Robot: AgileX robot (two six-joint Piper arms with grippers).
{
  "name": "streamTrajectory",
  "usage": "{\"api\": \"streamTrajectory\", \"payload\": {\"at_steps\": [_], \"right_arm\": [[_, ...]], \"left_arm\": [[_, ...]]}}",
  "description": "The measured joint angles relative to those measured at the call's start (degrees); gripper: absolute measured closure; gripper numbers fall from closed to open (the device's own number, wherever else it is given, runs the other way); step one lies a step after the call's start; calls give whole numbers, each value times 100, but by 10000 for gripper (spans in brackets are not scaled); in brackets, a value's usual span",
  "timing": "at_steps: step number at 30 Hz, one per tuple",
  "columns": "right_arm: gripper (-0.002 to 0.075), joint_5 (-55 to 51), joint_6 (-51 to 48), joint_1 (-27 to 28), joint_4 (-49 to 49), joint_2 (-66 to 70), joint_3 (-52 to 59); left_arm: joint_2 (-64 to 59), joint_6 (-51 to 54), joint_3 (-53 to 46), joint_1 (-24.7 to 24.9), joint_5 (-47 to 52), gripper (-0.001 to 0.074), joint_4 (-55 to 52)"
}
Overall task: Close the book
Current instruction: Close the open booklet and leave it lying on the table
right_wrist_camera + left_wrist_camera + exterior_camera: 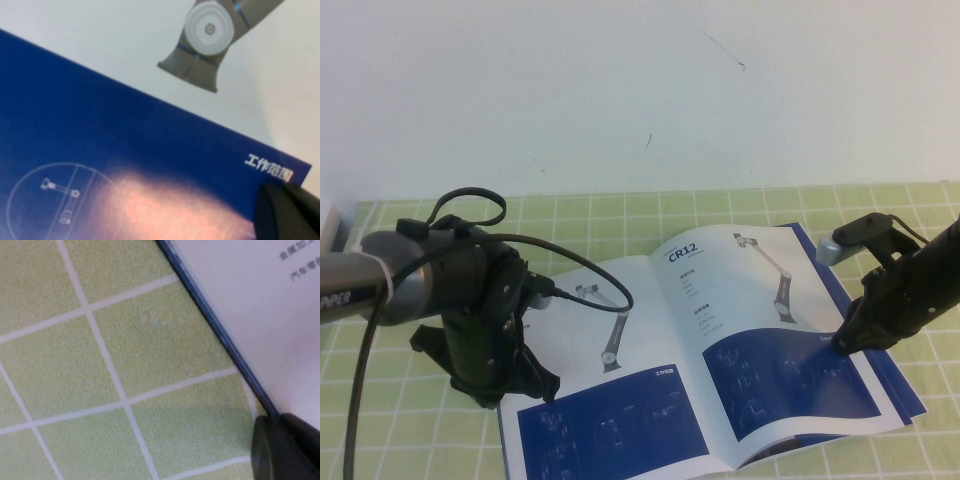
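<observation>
White glossy flat-open book (720, 300), left gripper (527, 385) at edge, right gripper (847, 343) on page

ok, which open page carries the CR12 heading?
The right page of the book: CR12 tops it, right gripper at its blue panel. The left page, with left gripper at its outer edge, lacks it.

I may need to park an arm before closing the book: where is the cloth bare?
Bare cloth runs behind the book up to the wall, and fills the near-left corner. Crowded: the left end effector sits at the book's left edge, the right end effector on its right page.
</observation>
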State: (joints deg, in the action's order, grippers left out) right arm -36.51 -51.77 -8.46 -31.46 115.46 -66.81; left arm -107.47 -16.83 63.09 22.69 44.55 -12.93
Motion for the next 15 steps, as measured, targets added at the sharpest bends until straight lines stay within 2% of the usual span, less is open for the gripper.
{"api": "streamTrajectory", "payload": {"at_steps": [15], "right_arm": [[727, 0, 108, 0, 4, 0, 0]], "left_arm": [[11, -55, 0, 0, 86, 739, 97]]}}
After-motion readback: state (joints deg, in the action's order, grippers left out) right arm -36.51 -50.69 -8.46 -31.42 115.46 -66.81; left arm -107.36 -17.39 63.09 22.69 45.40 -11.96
